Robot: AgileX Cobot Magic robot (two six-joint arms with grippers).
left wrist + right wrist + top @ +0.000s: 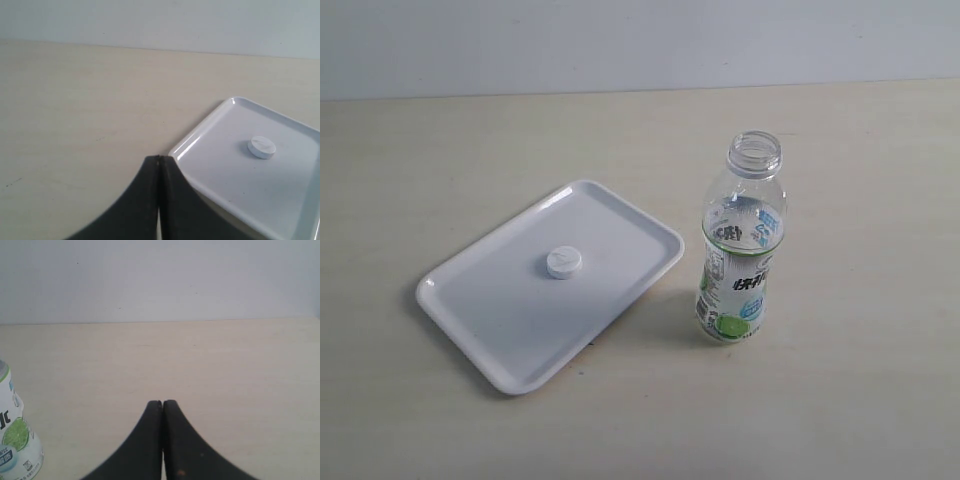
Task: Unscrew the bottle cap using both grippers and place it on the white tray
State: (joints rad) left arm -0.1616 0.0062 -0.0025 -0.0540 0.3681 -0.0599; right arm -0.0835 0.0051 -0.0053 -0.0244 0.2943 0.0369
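Note:
The white bottle cap [563, 262] lies flat near the middle of the white tray [480, 310]. To the tray's right the clear bottle [741, 250] stands upright, its neck bare and its mouth uncovered. Neither arm shows in the exterior view. In the left wrist view my left gripper [159, 158] is shut with nothing in it, its tips close to a corner of the tray [210, 125], and the cap [262, 147] rests farther in. My right gripper [162, 402] is also shut and empty, over bare table, with the bottle [12, 440] off to one side.
A pale wooden table [840, 400] carries everything, and a light wall [640, 40] runs behind its far edge. No other objects show.

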